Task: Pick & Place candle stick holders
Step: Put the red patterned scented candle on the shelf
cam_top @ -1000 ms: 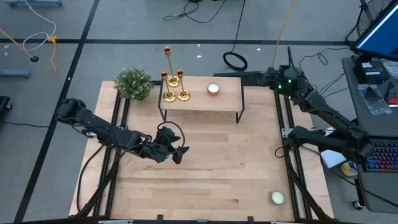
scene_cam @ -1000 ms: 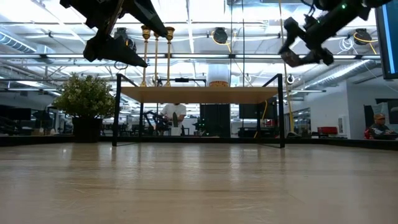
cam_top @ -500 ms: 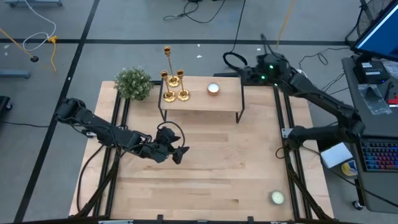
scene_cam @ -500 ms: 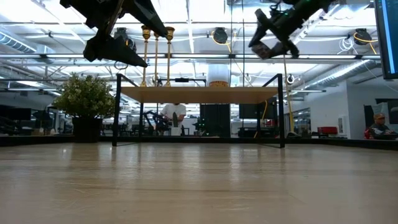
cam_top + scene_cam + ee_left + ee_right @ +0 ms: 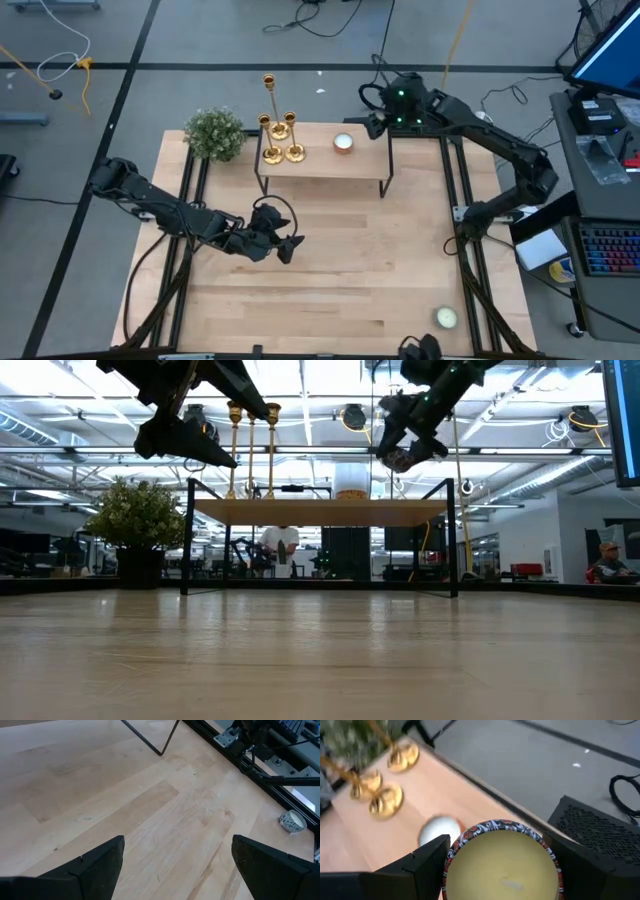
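Three gold candle stick holders (image 5: 279, 133) stand on their round bases at the left end of a small raised wooden table (image 5: 365, 160); the right wrist view shows their bases (image 5: 384, 800). My right gripper (image 5: 402, 452) hovers over that table's far right corner, shut on a round pale-yellow candle in a patterned tin (image 5: 502, 865). My left gripper (image 5: 285, 247) hangs open above the middle of the big table, with only bare wood between its fingers (image 5: 95, 870). My right gripper pinches the candle tin between its two fingers, one on each side of the round wall (image 5: 449, 857). The fingers slant down from the table's far right. The tin is lifted clear above the raised table, its wax top toward the wrist camera.
A white candle (image 5: 343, 143) sits on the raised table right of the candle stick holders. A bushy green plant (image 5: 214, 134) stands at the raised table's left end. Another candle (image 5: 445, 318) rests near the big table's near right corner.
My right gripper has swung along the far edge toward the table's left, from beyond the right rail to over the raised table's far right corner, keeping its height and rolling at the wrist, carrying the candle tin with it.
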Controlling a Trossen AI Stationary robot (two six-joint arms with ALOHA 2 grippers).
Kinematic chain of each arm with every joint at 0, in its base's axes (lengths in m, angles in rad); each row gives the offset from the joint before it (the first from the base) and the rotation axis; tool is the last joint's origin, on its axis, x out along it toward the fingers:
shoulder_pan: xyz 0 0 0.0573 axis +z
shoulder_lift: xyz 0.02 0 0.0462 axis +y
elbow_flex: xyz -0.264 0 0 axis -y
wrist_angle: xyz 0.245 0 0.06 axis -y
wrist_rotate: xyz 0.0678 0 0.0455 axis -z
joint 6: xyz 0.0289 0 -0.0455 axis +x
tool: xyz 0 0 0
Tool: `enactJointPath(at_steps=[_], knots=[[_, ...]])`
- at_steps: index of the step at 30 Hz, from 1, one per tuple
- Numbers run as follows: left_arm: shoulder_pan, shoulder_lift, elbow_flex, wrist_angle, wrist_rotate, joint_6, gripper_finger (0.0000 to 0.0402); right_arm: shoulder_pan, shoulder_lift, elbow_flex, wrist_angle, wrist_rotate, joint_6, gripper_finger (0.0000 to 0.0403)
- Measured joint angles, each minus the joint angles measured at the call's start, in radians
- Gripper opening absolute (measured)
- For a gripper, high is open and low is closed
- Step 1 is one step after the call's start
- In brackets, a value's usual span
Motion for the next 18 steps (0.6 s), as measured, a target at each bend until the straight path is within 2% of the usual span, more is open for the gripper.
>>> enactJointPath(at_steps=[8, 18], knots=[[0.000, 0.000, 0.000, 0.000, 0.000, -0.001, 0.0365, 0.017, 0.071, 0.011, -0.094, -0.008, -0.181, 0.0290], [0.000, 0.000, 0.000, 0.000, -0.001, -0.010, 0.0365, 0.029, 0.079, 0.011, -0.093, -0.006, -0.307, 0.0290]])
